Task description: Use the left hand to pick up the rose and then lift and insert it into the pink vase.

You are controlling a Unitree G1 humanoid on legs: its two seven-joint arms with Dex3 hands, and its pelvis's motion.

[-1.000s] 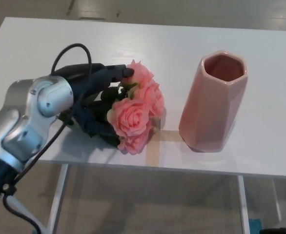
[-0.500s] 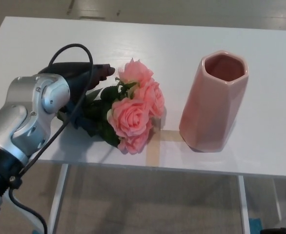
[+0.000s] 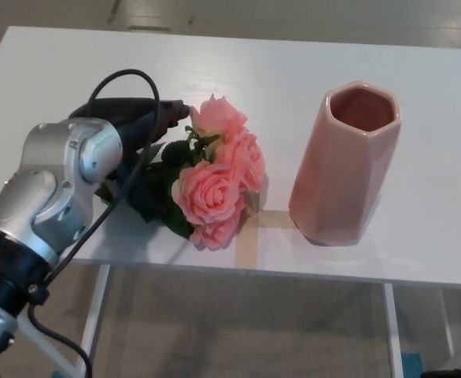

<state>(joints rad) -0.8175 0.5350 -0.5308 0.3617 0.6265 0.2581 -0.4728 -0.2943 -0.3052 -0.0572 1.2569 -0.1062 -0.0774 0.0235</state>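
Observation:
A bunch of pink roses (image 3: 215, 177) with dark green leaves lies on the white table (image 3: 309, 63), blooms toward the vase. The pink vase (image 3: 343, 161) stands upright to their right, mouth open and empty. My left hand (image 3: 132, 130) sits at the stem end of the roses, left of the blooms. Its black fingers (image 3: 164, 108) reach straight out over the leaves and are not closed on the stems. The stems are mostly hidden under the hand and the silver forearm (image 3: 57, 181). My right hand does not show.
The table's front edge (image 3: 293, 272) runs just below the roses and vase. A strip of tan tape (image 3: 250, 236) marks the table between them. A black cable (image 3: 124, 79) loops over my left wrist.
My left hand drew back from around the blooms toward the stem end, then edged forward over the leaves. The roses and vase stay where they were.

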